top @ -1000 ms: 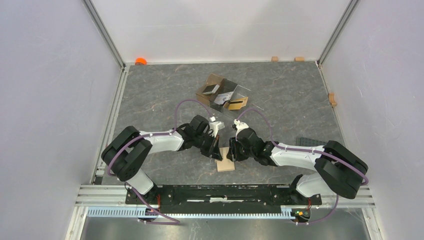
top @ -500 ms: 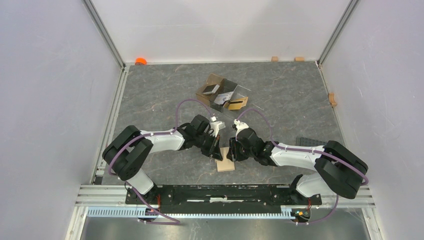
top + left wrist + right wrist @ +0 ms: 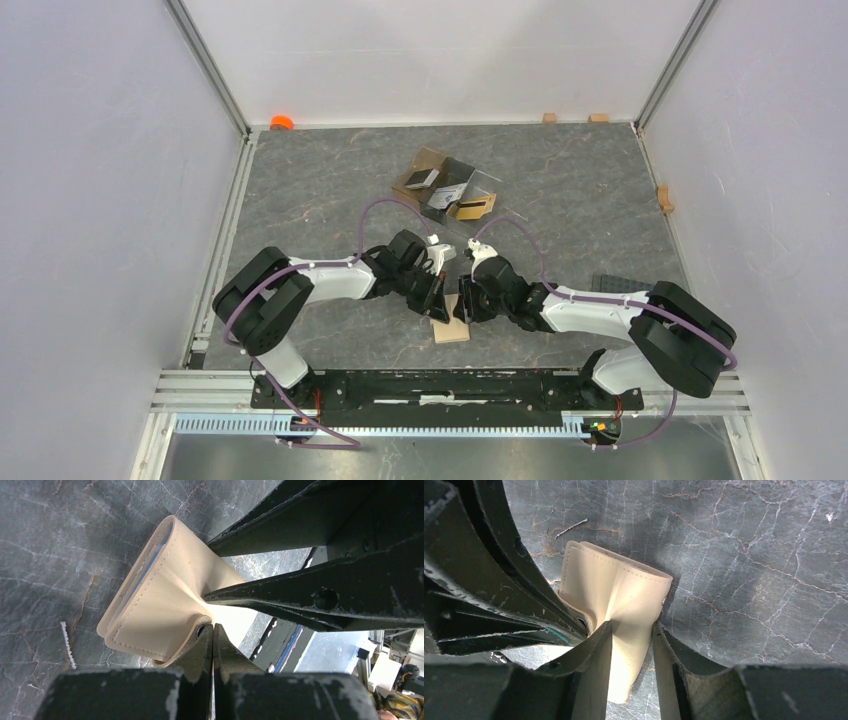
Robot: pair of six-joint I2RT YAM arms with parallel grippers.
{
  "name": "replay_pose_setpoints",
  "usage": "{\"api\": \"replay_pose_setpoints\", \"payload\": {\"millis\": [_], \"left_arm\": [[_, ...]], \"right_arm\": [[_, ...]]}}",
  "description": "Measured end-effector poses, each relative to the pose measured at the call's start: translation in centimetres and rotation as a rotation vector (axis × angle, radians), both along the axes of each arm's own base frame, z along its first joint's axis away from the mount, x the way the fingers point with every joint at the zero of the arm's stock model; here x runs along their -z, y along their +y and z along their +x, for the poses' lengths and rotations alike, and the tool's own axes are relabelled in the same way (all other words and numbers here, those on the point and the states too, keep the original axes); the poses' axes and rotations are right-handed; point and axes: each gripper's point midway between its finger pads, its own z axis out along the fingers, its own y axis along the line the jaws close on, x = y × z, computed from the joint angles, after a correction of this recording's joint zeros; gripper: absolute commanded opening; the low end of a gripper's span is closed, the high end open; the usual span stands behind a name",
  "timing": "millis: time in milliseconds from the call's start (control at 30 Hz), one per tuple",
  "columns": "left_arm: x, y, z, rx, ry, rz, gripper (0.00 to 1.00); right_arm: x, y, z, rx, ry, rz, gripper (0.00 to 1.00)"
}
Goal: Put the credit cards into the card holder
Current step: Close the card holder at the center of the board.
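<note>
Tan, soft leather-like card holder [image 3: 160, 595] buckles where pinched; I judge it light and floppy, best held by its stitched edges. It sits near-centre on the table [image 3: 300, 180]. The left gripper [image 3: 214, 629] is closed on its snap tab [image 3: 196, 634], and the right gripper [image 3: 631, 628] is clamped across its body. Credit cards [image 3: 421, 179] lie in the clear box [image 3: 482, 183] farther back.

The left arm [image 3: 335, 283] and right arm [image 3: 585, 310] have white shells, bulky black joints and looping purple cables [image 3: 385, 202]. The left hand [image 3: 214, 629] and right hand [image 3: 631, 626] are scuffed matte black.
</note>
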Motion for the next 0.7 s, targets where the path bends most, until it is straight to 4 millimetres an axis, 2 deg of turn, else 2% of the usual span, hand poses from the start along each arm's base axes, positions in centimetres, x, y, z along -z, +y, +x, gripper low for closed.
{"api": "replay_pose_setpoints", "payload": {"millis": [400, 700], "left_arm": [[0.13, -0.09, -0.02, 0.003, 0.007, -0.002, 0.02], [0.38, -0.25, -0.05, 0.006, 0.092, -0.048, 0.02]], "right_arm": [[0.01, -0.01, 0.0, 0.0, 0.0, 0.0, 0.4], [-0.01, -0.05, 0.01, 0.001, -0.001, -0.002, 0.41]]}}
